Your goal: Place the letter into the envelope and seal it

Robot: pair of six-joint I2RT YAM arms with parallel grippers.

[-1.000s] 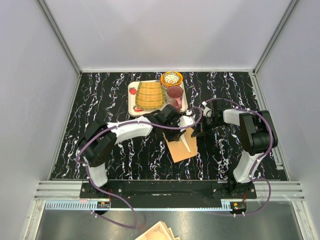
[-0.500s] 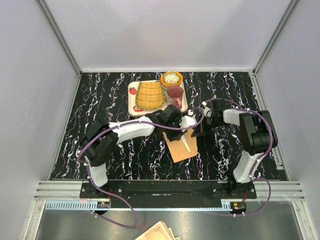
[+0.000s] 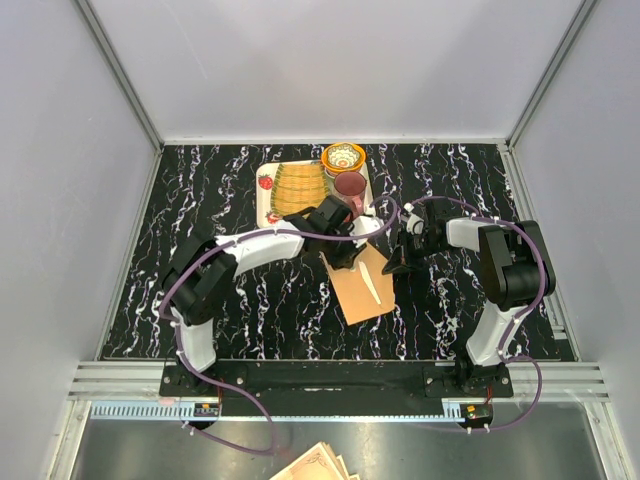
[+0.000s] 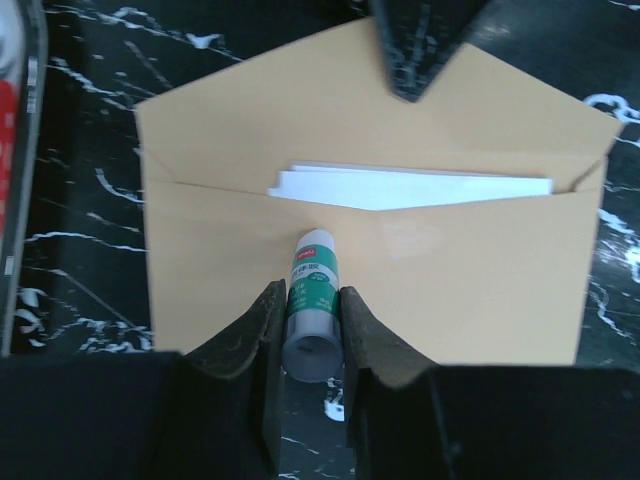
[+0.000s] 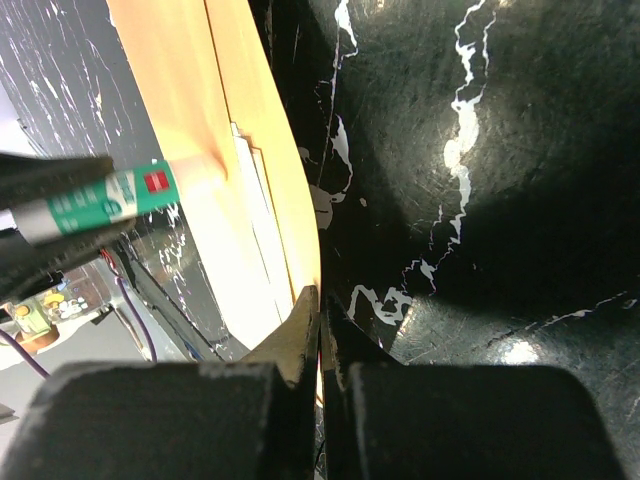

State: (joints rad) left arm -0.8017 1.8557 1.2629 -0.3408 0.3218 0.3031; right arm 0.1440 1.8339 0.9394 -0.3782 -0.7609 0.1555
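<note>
Letter [image 4: 420, 187]: pale sheet, tucked in the envelope [image 4: 450, 270] pocket. Only a narrow strip of it shows above the pocket's edge.

Envelope: orange-tan, lies on the dark marbled bench [image 3: 250, 310] between the two arms, just on the near side of the tray [image 3: 264, 195]. Flap is open and unsealed, with its triangle spread away from the pocket.

Left claw [image 4: 312, 296]: pinching a glue stick [image 4: 316, 262] with a green label, one finger on each side of the barrel. The stick points toward the envelope's opening. Its pale tip lies against the pocket panel, just short of the edge where the letter shows.

Right claw [image 5: 318, 300]: fingers pressed together on the envelope's edge. In the left wrist view a black fingertip sits on the point of the flap, so the grip is at the flap tip. The right wrist view also shows the glue stick's tip on the orange paper, beside the letter's edge.

Overhead: both claws meet over the far end of the envelope, left claw [image 3: 345, 245] from the tray side, right claw [image 3: 400, 265] from the right.

Surroundings: the tray holds a yellow striped item, a bowl [image 3: 343, 157] and a dark red cup [image 3: 350, 187]. A beige paper stack [image 3: 315, 465] lies off the bench, at the bottom edge of the view.
</note>
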